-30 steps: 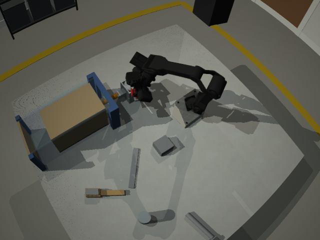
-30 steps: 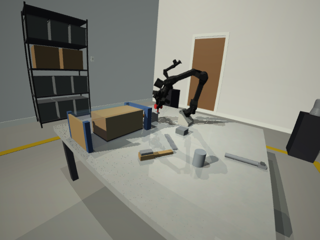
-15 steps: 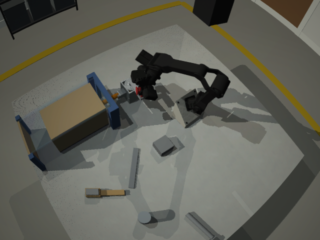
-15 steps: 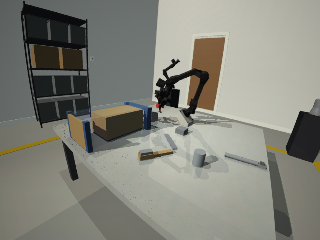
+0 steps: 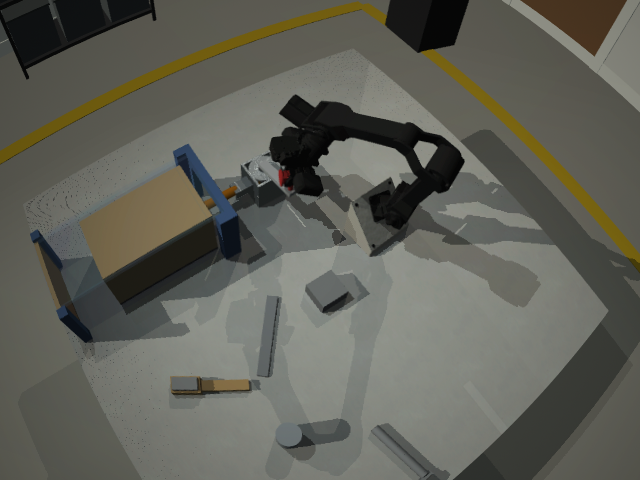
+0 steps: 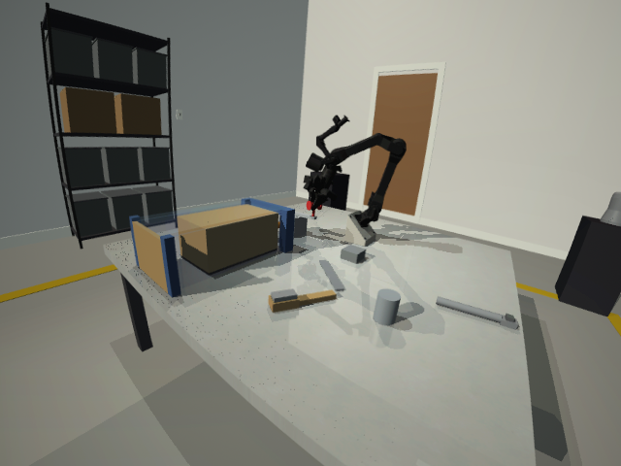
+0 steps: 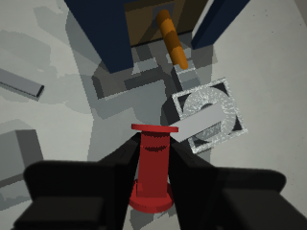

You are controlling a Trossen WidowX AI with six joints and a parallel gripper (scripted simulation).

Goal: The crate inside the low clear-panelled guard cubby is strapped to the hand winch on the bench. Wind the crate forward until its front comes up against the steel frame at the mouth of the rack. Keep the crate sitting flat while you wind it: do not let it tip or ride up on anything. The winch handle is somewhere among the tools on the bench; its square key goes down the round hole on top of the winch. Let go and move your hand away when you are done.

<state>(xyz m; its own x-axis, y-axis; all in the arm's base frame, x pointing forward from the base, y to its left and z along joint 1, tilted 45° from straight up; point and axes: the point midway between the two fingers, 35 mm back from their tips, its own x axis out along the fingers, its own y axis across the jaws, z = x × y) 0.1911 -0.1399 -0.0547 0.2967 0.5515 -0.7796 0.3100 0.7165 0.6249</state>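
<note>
The tan crate (image 5: 149, 217) (image 6: 241, 246) sits flat in the clear-panelled cubby. Its front is close behind the blue steel frame (image 5: 209, 193) (image 6: 286, 230) (image 7: 101, 34); whether they touch cannot be told. An orange strap or rod (image 5: 227, 193) (image 7: 173, 40) runs through the frame towards the winch (image 5: 269, 194) (image 6: 300, 227) (image 7: 235, 103). The handle's grey arm (image 7: 199, 122) lies across the winch top, one end over its round middle; the square key is hidden. My gripper (image 7: 152, 137) is shut on the handle's red grip (image 5: 283, 177) (image 6: 309, 205) (image 7: 153, 172), beside the winch.
A grey block (image 5: 326, 290) (image 6: 352, 253), a flat grey bar (image 5: 268, 335) (image 6: 331, 275), a wooden-handled tool (image 5: 224, 385) (image 6: 315, 298), a grey cylinder (image 5: 288, 435) (image 6: 386, 307) and a grey rod-like tool (image 5: 400, 452) (image 6: 471, 311) lie or stand on the bench.
</note>
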